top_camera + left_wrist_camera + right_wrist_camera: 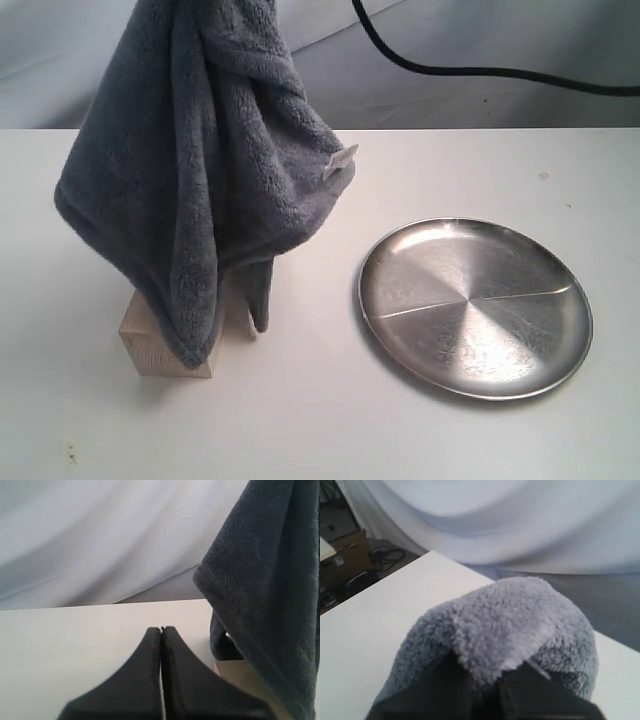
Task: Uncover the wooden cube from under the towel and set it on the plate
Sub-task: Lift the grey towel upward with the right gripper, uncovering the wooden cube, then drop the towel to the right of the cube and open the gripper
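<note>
Wooden cube (160, 350) half-bared; right end effector (489, 679) clamps towel (200, 180), label (340, 162) seemingly unreadable; left end effector (161, 630) together.

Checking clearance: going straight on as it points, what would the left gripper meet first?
The left gripper, shut, likely meets the white backdrop cloth first, depth unclear; the towel hangs beside that line.

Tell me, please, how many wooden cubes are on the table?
1. The wooden cube sits left of the plate, partly behind the hanging towel, which could hide another.
</note>
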Robot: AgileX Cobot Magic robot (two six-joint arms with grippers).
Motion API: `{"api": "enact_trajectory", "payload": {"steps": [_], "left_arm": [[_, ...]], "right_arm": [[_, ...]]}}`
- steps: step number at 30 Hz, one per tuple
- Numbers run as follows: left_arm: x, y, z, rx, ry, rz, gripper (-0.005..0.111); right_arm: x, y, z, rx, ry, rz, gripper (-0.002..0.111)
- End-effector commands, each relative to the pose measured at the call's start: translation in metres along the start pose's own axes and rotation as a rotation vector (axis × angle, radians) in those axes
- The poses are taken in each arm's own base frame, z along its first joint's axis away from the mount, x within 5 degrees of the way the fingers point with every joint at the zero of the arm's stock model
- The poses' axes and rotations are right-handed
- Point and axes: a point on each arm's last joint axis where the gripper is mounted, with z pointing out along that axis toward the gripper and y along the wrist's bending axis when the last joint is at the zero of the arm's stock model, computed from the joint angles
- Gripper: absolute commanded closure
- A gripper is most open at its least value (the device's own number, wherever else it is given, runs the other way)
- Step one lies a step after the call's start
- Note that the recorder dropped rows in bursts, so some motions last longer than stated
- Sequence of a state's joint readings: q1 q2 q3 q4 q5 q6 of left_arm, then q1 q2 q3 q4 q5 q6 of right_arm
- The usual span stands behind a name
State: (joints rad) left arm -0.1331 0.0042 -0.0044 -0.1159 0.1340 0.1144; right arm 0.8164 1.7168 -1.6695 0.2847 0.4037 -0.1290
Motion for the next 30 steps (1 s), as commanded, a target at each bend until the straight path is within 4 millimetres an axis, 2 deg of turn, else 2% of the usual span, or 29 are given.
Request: {"api": "enact_trajectory", "payload": {"steps": [1, 8, 10, 12, 16, 21, 25, 30], "left_arm": [[0.001, 0.000, 0.000, 0.005, -0.002, -0.004, 0.107], [0.001, 0.000, 0.000, 0.005, -0.002, -0.004, 0.107], [0.001, 0.000, 0.000, 0.005, -0.002, -0.004, 0.107], [0.001, 0.000, 0.000, 0.005, -0.002, -0.004, 0.107], [0.001, 0.000, 0.000, 0.005, -0.002, -0.004, 0.107], [0.001, 0.000, 0.000, 0.005, -0.002, -0.004, 0.107], [0.001, 0.000, 0.000, 0.005, -0.002, -0.004, 0.107], [0.001, 0.000, 0.000, 0.005, -0.002, -0.004, 0.107]], "right_arm": [[-0.018, -0.006, -0.008, 0.076, -0.140, -0.061, 0.108], [-0.020, -0.040, -0.007, 0.158, -0.160, -0.013, 0.108], [-0.016, -0.049, -0.002, 0.176, -0.146, 0.014, 0.108], [-0.005, -0.058, 0.011, 0.190, -0.112, 0.026, 0.108], [0.026, -0.069, 0.049, 0.200, -0.033, 0.036, 0.108], [0.079, -0.076, 0.098, 0.192, 0.112, 0.098, 0.108], [0.115, -0.067, 0.125, 0.173, 0.205, 0.088, 0.108], [0.160, -0.074, 0.145, 0.191, 0.384, 0.129, 0.108]]}}
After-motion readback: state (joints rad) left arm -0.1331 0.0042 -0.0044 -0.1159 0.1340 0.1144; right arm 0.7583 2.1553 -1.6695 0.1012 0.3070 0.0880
